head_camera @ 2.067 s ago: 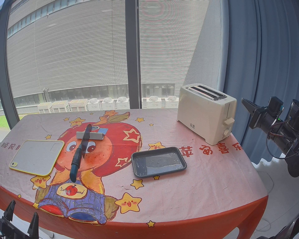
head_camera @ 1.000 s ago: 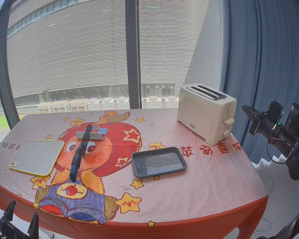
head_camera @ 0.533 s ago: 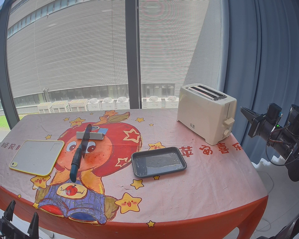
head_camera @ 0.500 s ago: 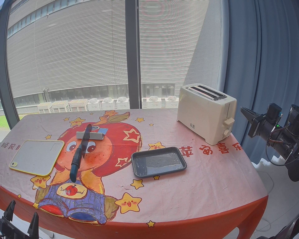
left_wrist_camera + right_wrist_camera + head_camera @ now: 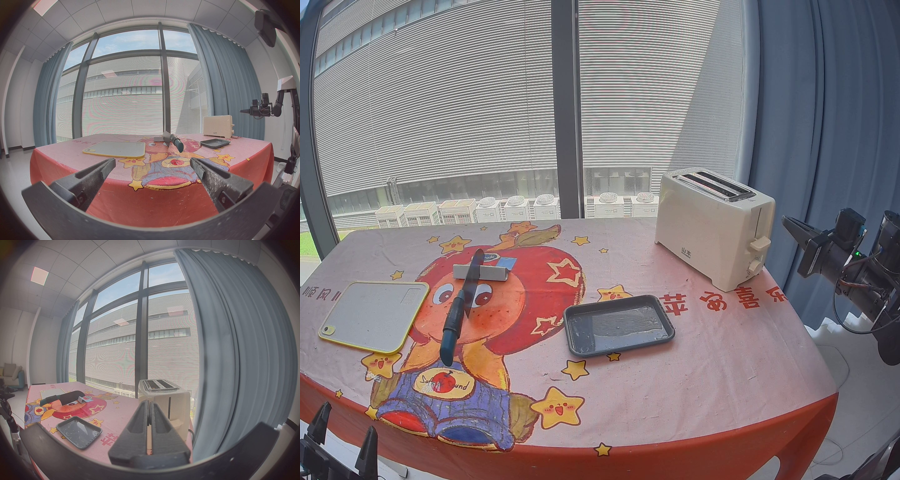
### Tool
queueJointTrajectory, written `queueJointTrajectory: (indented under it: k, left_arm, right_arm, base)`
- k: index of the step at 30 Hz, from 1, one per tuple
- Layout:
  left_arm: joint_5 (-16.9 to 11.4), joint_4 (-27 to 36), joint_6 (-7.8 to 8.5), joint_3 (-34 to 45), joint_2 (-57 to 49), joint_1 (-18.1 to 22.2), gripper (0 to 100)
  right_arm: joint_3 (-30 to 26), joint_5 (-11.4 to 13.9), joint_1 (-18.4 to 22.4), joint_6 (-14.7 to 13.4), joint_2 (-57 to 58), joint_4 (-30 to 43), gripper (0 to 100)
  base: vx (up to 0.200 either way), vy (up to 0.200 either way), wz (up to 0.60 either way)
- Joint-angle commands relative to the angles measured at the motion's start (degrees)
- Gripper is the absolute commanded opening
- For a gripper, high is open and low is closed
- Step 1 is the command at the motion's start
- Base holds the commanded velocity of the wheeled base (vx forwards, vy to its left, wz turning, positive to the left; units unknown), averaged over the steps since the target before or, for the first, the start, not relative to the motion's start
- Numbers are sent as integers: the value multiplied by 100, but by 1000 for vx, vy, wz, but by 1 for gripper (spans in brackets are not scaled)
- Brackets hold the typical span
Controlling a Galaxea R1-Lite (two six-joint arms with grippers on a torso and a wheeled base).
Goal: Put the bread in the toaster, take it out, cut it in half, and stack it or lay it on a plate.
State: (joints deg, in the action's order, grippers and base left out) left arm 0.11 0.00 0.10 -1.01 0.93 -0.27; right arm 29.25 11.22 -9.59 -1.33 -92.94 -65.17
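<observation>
The desk (image 5: 706,375), under a cartoon-printed cloth, carried everything. The toaster (image 5: 712,228) stood upright at its far right corner, slots facing up. Its long axis ran from far-left to near-right, and the lever and knob end faced the desk's right edge. The board (image 5: 372,315) lay flat near the left edge, its long axis roughly left to right and its holed corner nearest the robot. The plate (image 5: 622,347), a dark shallow tray, sat near the middle in front of the toaster and apart from it, with its long side running left to right.

The knife (image 5: 457,309) lay between board and plate. Its handle pointed toward the robot and its tip toward the window, and the blade was propped across a small grey rest (image 5: 494,273).

The right gripper (image 5: 789,220) hung in the air just past the desk's right edge, level with the toaster's lever end and pointing at it. Its fingers (image 5: 137,427) were pressed together but for a thin slit. A pale strip showed in that slit, but it was only the toaster behind. The left gripper (image 5: 152,162) sat low before the desk's near-left edge, fingers spread wide.
</observation>
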Motion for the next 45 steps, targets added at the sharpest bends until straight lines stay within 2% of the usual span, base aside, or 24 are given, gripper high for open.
queueJointTrajectory:
  k: [1,18,45]
  left_arm:
    - [-2,0,-1,92,4,0,100]
    - [-2,-9,-1,92,4,0,100]
    - [-2,0,-1,92,4,0,100]
  right_arm:
    - [-15,3,-16,1,13,4,0]
    - [-437,47,-60,397,-40,4,0]
    - [-578,3,-201,405,-14,-40,0]
  base:
    - [0,0,0]
    - [0,0,0]
    - [0,0,0]
